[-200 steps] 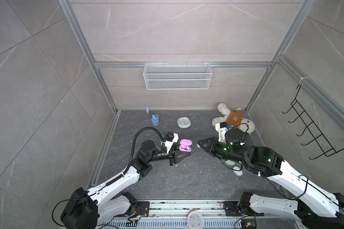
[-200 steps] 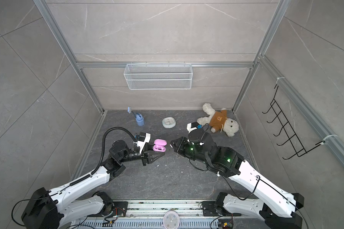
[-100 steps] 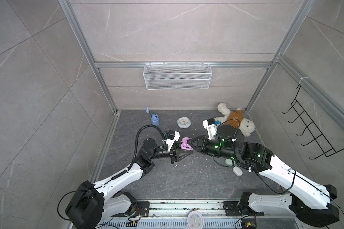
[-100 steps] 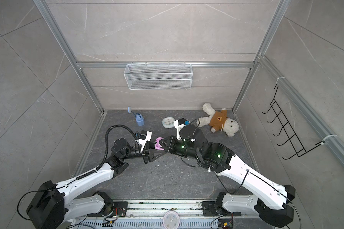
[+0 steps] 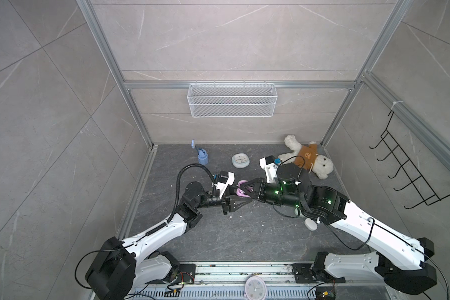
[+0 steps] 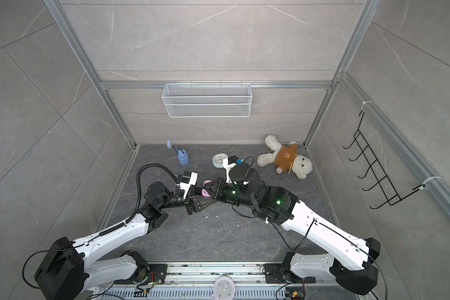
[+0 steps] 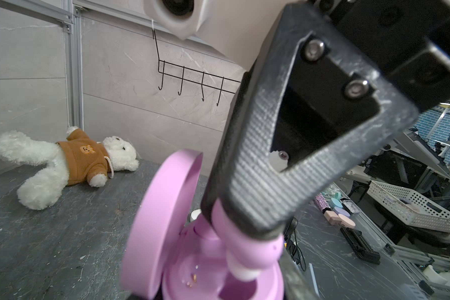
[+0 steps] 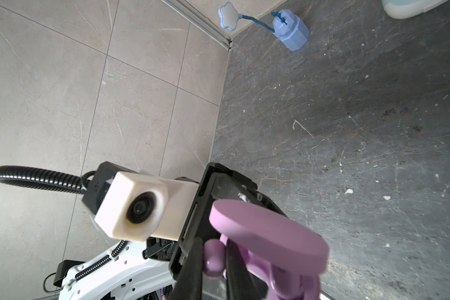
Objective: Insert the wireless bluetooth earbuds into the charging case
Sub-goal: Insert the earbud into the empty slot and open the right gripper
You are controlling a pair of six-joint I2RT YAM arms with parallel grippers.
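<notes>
My left gripper (image 5: pixel 238 198) (image 7: pixel 213 291) is shut on the pink charging case (image 5: pixel 240 191) (image 6: pixel 205 191) (image 7: pixel 192 262), held off the floor mid-scene with its round lid (image 7: pixel 161 228) (image 8: pixel 268 231) open. My right gripper (image 5: pixel 240 185) (image 8: pixel 213 262) reaches in from the right and is shut on one pink earbud (image 8: pixel 213 255) (image 7: pixel 247 249). The earbud's whitish tip hangs just above the case's open cavity. A right finger (image 7: pixel 257 155) fills much of the left wrist view. No other earbuds show.
A teddy bear (image 5: pixel 305 155) lies at the back right, a blue toy (image 5: pixel 202 157) and a pale round clock (image 5: pixel 240 160) at the back. A small white rounded object (image 5: pixel 311 224) sits by the right arm. Wall basket (image 5: pixel 231 100) and hooks (image 5: pixel 413 176) hang above.
My right gripper has swung left from mid-floor to the case, carrying the earbud to just over the cavity. The left gripper with the case has shifted slightly right and forward.
</notes>
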